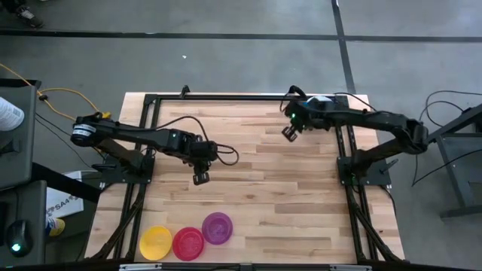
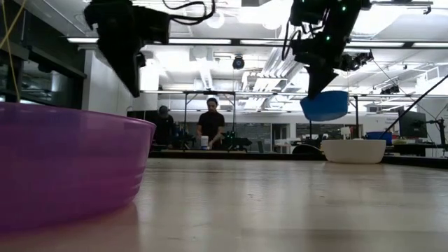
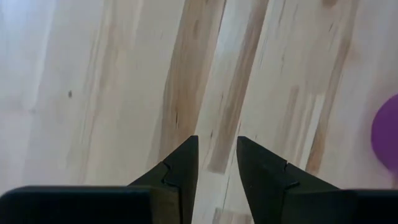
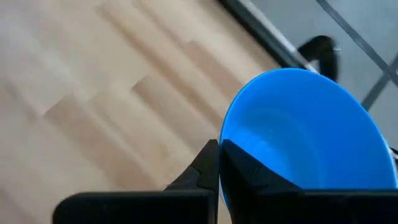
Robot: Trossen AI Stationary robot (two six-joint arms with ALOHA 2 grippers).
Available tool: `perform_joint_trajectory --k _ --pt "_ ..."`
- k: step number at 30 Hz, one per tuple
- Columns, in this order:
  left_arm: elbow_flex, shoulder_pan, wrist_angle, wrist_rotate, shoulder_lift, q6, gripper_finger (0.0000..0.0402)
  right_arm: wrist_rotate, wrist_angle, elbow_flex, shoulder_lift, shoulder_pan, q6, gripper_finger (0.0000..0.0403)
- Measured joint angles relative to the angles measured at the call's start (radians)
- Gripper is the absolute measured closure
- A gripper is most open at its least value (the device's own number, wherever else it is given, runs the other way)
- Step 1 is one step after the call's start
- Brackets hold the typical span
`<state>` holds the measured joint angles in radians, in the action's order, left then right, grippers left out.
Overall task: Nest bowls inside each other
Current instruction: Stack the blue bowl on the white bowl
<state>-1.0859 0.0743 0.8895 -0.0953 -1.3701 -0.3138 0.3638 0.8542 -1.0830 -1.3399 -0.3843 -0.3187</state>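
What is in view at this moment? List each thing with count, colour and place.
Yellow bowl: one, near table edge, leftmost of a row of three.
Red bowl: one, middle of that row.
Purple bowl: one, right end of the row.
Blue bowl: one, held above the table near its far edge.
White bowl: one, resting on the far part of the table.
Table: one, light wood.
People: two, in the room behind.
Left gripper: open, empty, above bare table.
Right gripper: shut on the blue bowl's rim.

Three bowls (image 1: 187, 239) lie in a row at the table's (image 1: 286, 196) near-left edge.
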Motion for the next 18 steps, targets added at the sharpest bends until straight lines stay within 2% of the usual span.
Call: perform_joint_trajectory --k 7,18 --pt "0.05 0.047 -0.035 -0.006 0.015 -0.032 0.0293 -0.001 -0.089 0.076 0.038 -0.138 -0.019 0.04" --pt "0.052 0.072 -0.028 -0.048 0.015 -0.051 0.0293 0.001 -0.196 0.232 0.156 -0.228 -0.02 0.0399"
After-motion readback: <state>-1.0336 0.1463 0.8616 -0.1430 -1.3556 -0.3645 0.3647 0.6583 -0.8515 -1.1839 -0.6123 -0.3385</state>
